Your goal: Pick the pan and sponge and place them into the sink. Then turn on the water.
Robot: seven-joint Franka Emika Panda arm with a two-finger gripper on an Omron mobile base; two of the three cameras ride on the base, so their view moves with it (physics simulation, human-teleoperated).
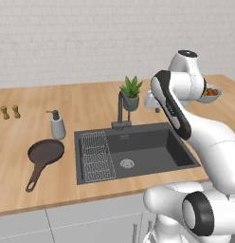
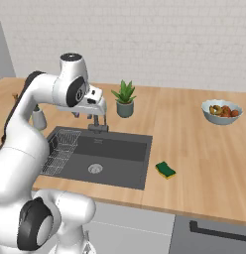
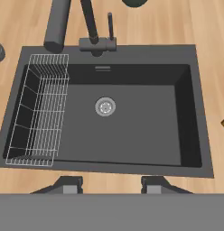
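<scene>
Pan (image 1: 46, 152) sits on the wooden desk (image 1: 86, 102) to the left of the sink (image 1: 185, 153), round bowl near the soap dispenser (image 1: 57, 126), long handle running out toward the front edge of the desk. Sponge (image 2: 165, 170) lies on the other side, just beside the basin's right rim, green face up. Both are out of the sink so far, and nothing is running from the faucet (image 1: 121, 110).

Up above, the pincer (image 3: 112, 185) hangs over the basin looking straight down at the drain (image 3: 105, 107) and the wire rack (image 3: 39, 110); its tips are spread wide apart with nothing between them.

Now, the handling. That pan looks stiff and probably fairly heavy, and its weight sits out in the bowl. Taking it far down the handle would likely let it tip, so a hold on the handle close to the bowl seems the safer bet, jaws across the narrow bar. The dark finish could be slick, so a firm squeeze.

The sponge is the opposite: light and soft. It should give under the fingers, so pinching across its short sides, straight from above, ought to do.
</scene>
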